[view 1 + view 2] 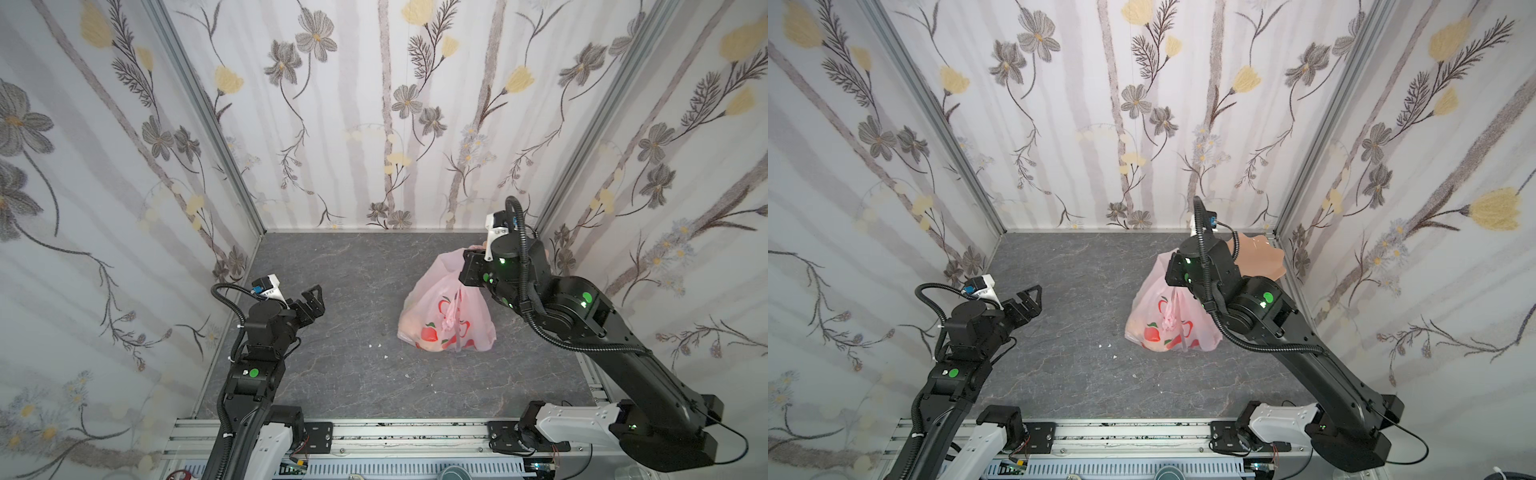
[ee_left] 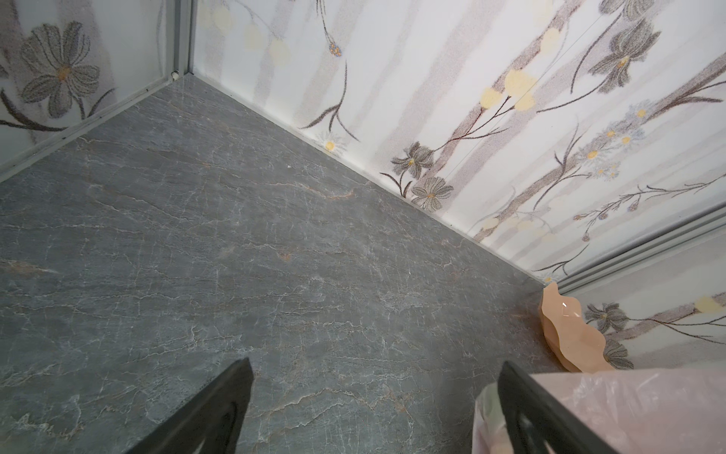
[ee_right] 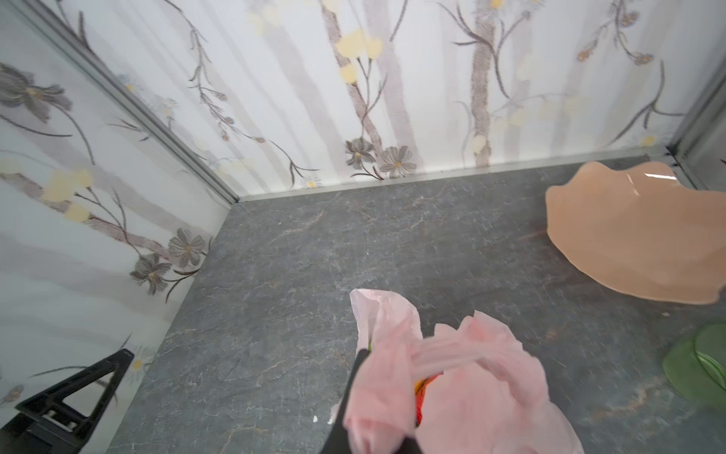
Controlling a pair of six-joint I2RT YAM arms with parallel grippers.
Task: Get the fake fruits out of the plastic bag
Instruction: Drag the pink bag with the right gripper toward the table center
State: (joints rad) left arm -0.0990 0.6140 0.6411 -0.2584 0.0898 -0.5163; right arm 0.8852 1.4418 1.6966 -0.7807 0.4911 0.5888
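Pink plastic bag point(image 1: 449, 316) is pinched by the closed right tool point(image 3: 377, 361); left tool point(image 1: 318, 299) gapes empty.

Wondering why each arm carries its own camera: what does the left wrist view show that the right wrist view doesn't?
Only the left wrist view: both left jaws, wide apart, nothing between them. Only the right wrist view: the green cup, a glimpse of orange-red fake fruits inside the plastic bag, and the right jaws shut on its gathered top. Both: the bag, the peach plate, the grey table.
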